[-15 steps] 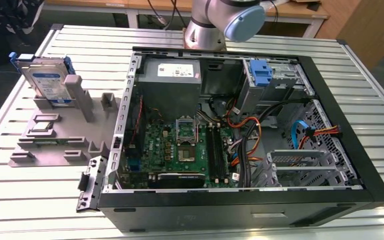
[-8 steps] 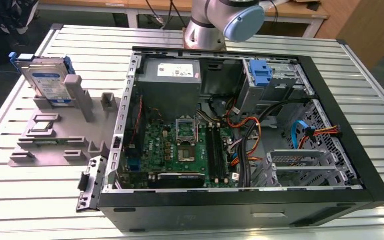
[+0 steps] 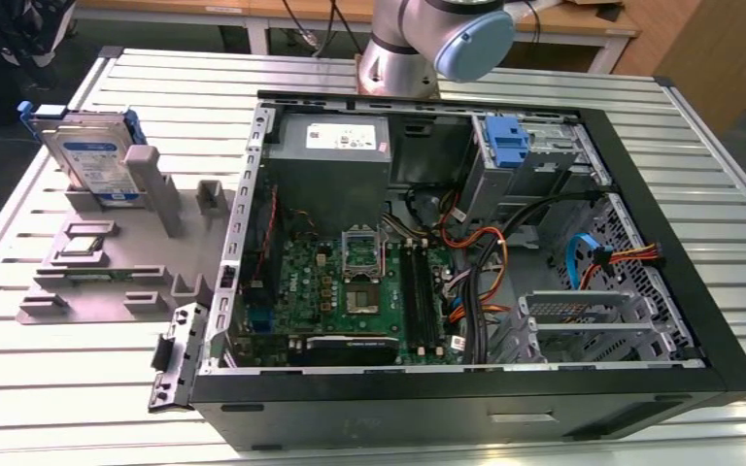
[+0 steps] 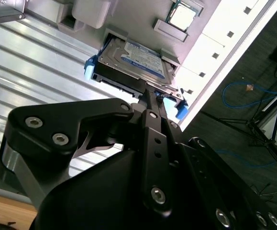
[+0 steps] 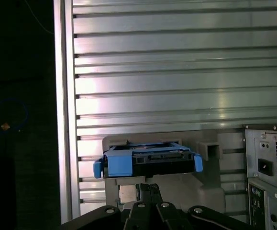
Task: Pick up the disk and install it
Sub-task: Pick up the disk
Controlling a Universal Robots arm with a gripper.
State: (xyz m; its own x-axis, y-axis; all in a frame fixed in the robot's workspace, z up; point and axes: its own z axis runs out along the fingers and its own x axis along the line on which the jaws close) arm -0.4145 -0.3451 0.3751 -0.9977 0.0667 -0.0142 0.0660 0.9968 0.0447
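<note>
In both wrist views the gripper [image 5: 147, 188] [image 4: 150, 94] has its fingers drawn together at the centre, with no gap visible between them and nothing held. It points toward the disk [image 5: 148, 160] [image 4: 133, 60] [image 3: 88, 155]. The disk stands on edge in a grey holder [image 3: 127, 252] on the slatted table [image 3: 36, 388], at the exterior view's left of the open computer case [image 3: 684, 320].

At the exterior view's left of the case [image 3: 477, 413], a holder [image 3: 108, 277] bears the disk [image 3: 88, 155].
</note>
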